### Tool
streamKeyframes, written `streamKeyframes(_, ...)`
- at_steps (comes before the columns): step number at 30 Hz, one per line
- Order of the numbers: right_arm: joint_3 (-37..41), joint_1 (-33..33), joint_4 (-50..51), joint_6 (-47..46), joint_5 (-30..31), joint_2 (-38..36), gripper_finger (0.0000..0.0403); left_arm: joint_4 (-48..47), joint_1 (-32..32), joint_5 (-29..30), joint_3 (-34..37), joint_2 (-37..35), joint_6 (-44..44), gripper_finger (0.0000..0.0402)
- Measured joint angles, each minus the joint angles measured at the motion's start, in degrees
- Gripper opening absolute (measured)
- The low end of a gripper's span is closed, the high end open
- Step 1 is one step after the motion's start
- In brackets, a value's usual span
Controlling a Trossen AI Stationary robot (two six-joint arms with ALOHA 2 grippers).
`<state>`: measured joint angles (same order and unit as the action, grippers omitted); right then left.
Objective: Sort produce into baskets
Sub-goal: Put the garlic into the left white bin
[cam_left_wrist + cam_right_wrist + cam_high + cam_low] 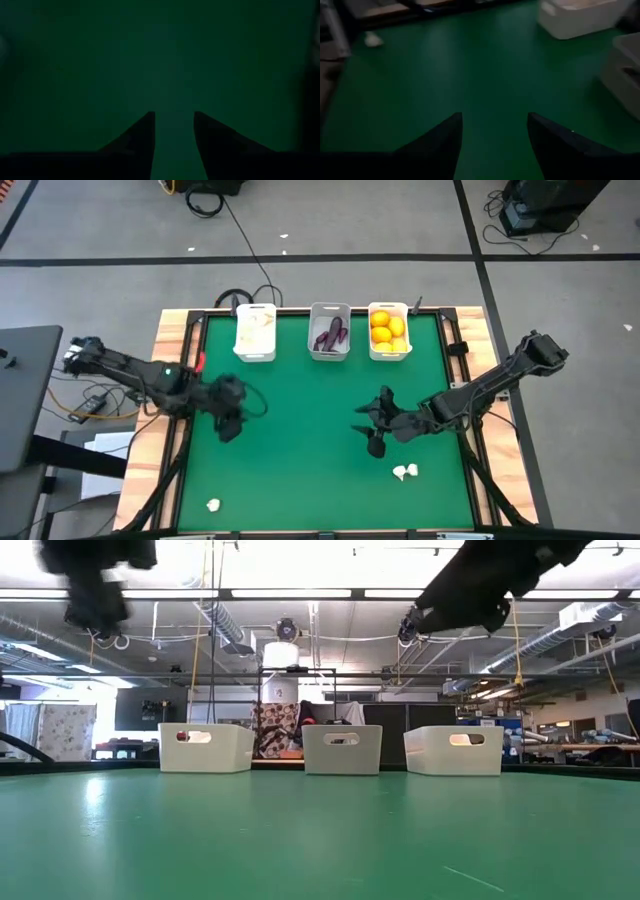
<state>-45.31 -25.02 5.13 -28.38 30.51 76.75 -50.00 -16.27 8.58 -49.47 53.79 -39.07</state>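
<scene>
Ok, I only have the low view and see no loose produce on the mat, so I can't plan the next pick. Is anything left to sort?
Observer: Yes. From above, two garlic bulbs lie near the right arm, and a third garlic bulb lies at the near left corner.
Operator: Is the right arm carrying anything?
Observer: No. The right arm's fingers are open and empty above the green mat.
Operator: Which basket takes garlic?
Observer: The left white basket, which has garlic in it.
</scene>
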Motion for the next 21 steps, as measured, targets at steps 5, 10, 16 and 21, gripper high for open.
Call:
streamKeyframes(5, 3.81, 0.37, -4.23, -0.98, 3.95, 0.0, 0.0233, -0.96, -11.02, -11.82, 0.0, 4.25, -14.17, 0.014)
streamKeyframes(10, 7.88, 1.45, -9.45, -2.84, 2.61, 0.02, 0.0233, 4.62, -21.49, -14.3, 0.0, 12.61, -25.73, 0.014)
streamKeyframes(16, 11.62, 2.73, -12.43, -2.95, 2.44, 0.02, 0.0233, 11.95, -29.25, -15.56, 0.0, 23.0, -36.88, 0.0142)
streamKeyframes(21, 15.08, 3.13, -17.74, -3.01, 2.14, 0.02, 0.0233, 18.64, -32.94, -19.67, 0.0, 28.75, -44.3, 0.0156)
